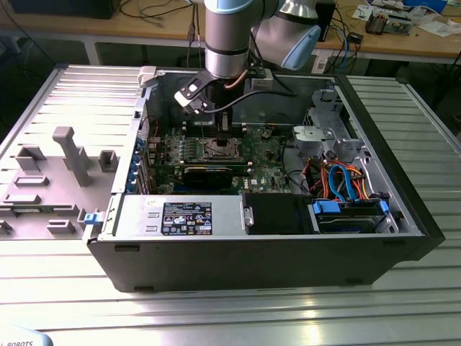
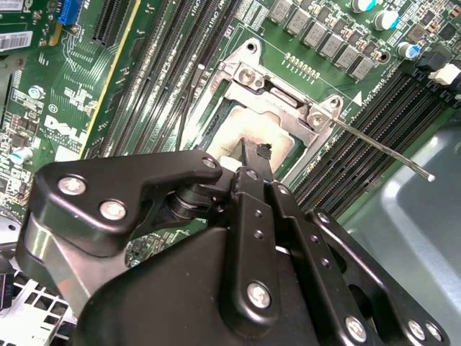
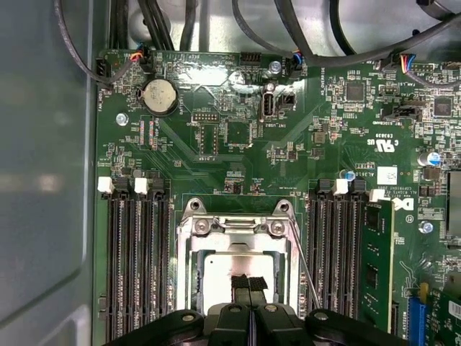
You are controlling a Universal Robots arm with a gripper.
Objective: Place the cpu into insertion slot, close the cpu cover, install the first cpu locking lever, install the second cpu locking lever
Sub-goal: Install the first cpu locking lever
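Black jaws, pressed together, partly hide the cpu (image 3: 220, 274) within the cpu cover (image 3: 238, 229).

Silvery cpu (image 3: 220, 277); silver cpu cover (image 3: 235, 227); green board (image 3: 216, 166); black tool (image 3: 248, 282).

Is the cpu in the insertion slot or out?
In: the cpu lies flat in the insertion slot, pale top showing through the cpu cover.
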